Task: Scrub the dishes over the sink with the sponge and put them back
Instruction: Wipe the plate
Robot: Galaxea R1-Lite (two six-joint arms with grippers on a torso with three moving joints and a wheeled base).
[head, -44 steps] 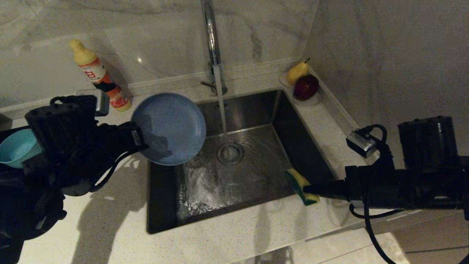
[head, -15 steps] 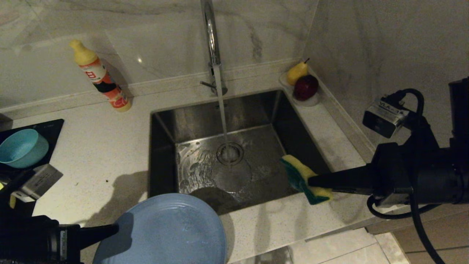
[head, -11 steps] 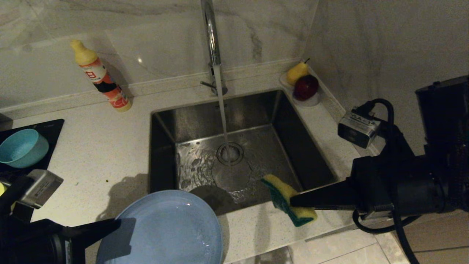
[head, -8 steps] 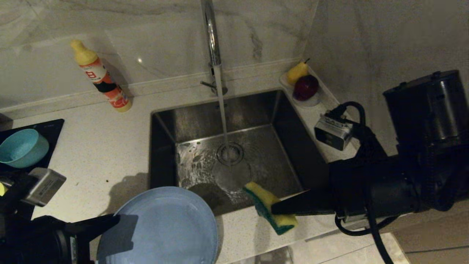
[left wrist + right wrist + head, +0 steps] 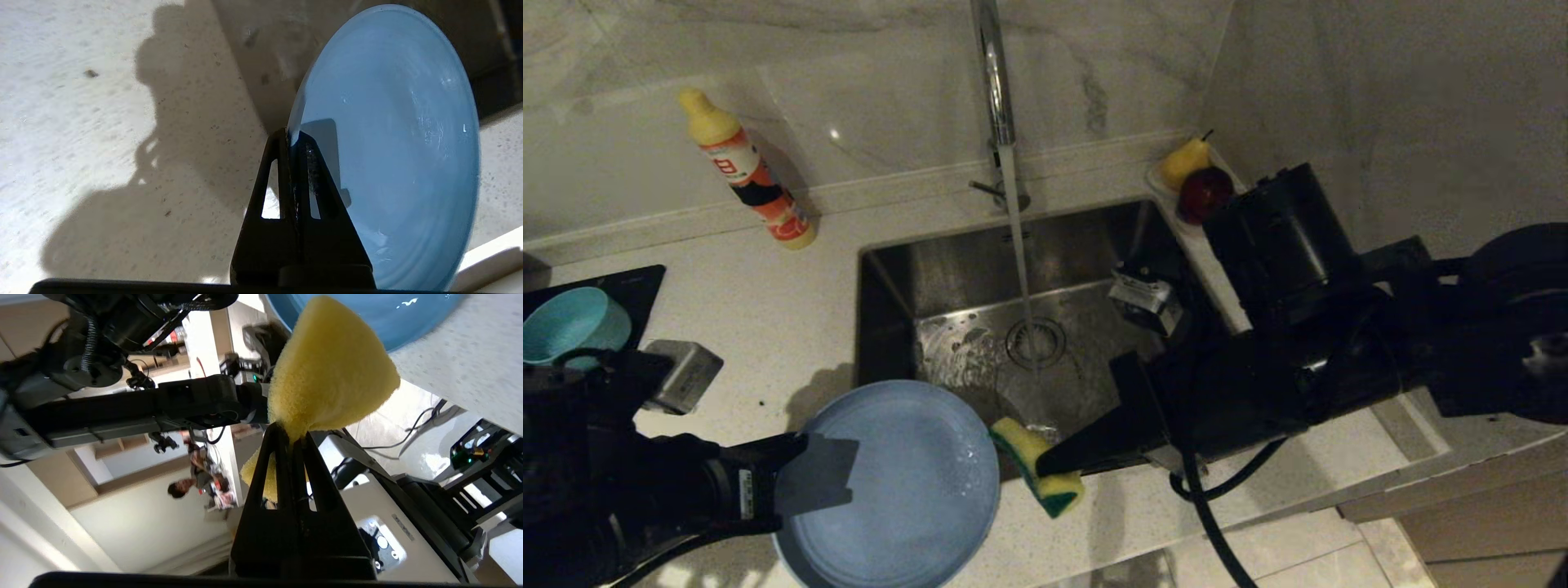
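Counter-side, sponge (image 5: 1039, 466) has swung beside plate (image 5: 907, 482).

Both arms matte black – chunky cylindrical housings, looped black cables. Left gripper (image 5: 292, 136): two flat black tapered fingers (image 5: 278, 179), each with a slim triangular cutout behind the tip. Right gripper (image 5: 291, 437) same wedge pattern. Behind each set of jaws sits a small silver boxy camera module (image 5: 684, 376) – the right one (image 5: 1145, 300) is cabled.
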